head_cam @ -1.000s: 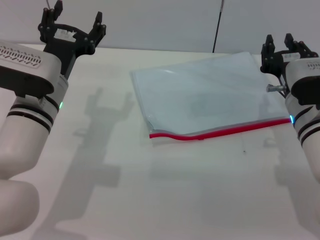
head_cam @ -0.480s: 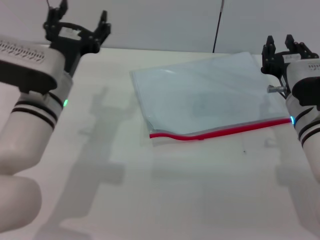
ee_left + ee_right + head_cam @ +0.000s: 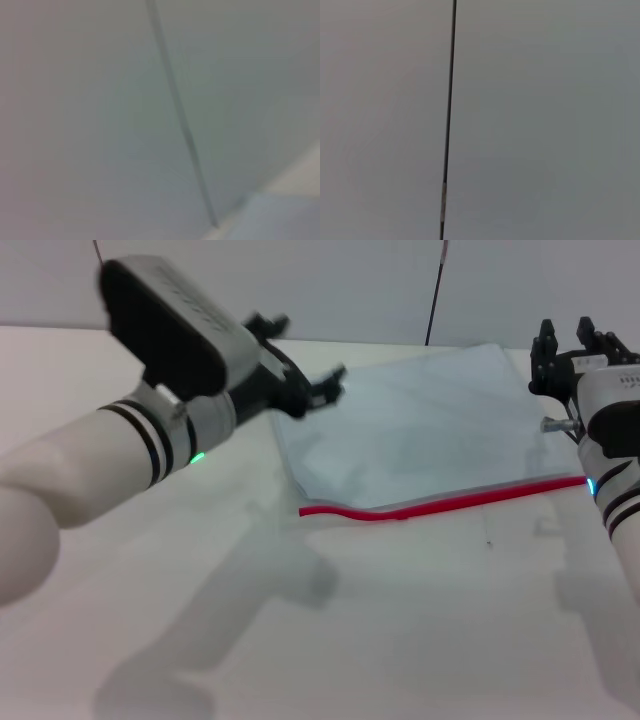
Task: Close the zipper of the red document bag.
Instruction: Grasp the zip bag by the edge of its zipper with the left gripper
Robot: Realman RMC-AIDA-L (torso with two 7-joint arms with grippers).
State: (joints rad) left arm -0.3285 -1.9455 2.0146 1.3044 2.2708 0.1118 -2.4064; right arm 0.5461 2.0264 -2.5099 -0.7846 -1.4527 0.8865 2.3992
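The red document bag (image 3: 420,425), a flat translucent blue-grey pouch, lies on the white table (image 3: 420,620) right of centre in the head view. Its zipper (image 3: 450,500) is a red strip along the near edge, wavy toward its left end. My left gripper (image 3: 303,355) hangs open above the bag's far left corner, with nothing between its fingers. My right gripper (image 3: 572,340) is held open and empty beside the bag's far right corner. Both wrist views show mostly the grey wall, without the bag's zipper or any fingers.
A thin dark seam (image 3: 435,290) runs down the wall behind the table; it also shows as a seam (image 3: 449,120) in the right wrist view and as a blurred line (image 3: 182,120) in the left wrist view. The table stretches bare in front of the bag.
My left arm has swung from the far left of the table rightward, bringing its gripper over the bag's far left corner. The right arm and the bag have barely moved.
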